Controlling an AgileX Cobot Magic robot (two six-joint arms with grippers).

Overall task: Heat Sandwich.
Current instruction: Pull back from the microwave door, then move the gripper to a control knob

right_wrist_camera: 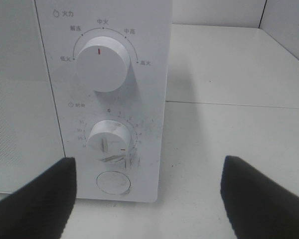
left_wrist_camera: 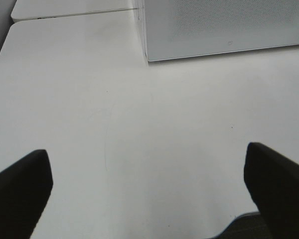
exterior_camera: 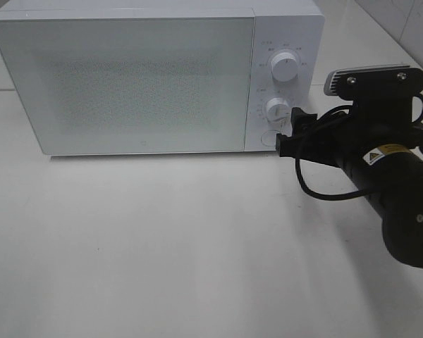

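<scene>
The sandwich is out of view in every frame. The white microwave (exterior_camera: 127,77) stands at the back of the table with its door shut. My right gripper (exterior_camera: 287,130) is open just in front of the control panel, level with the lower dial (right_wrist_camera: 111,140) and the round button (right_wrist_camera: 114,182). Its fingers (right_wrist_camera: 35,199) stand wide apart and hold nothing, with the gripper (right_wrist_camera: 147,199) short of the panel. Low over the bare table, my left gripper (left_wrist_camera: 149,189) is open and empty, and the microwave's lower corner (left_wrist_camera: 148,59) is ahead of it. The high view does not show it.
The upper power dial (right_wrist_camera: 101,63) points to its middle mark. The white table (exterior_camera: 162,239) stretches out in front of the microwave. A seam between two tabletops (right_wrist_camera: 229,103) runs to the right of the microwave.
</scene>
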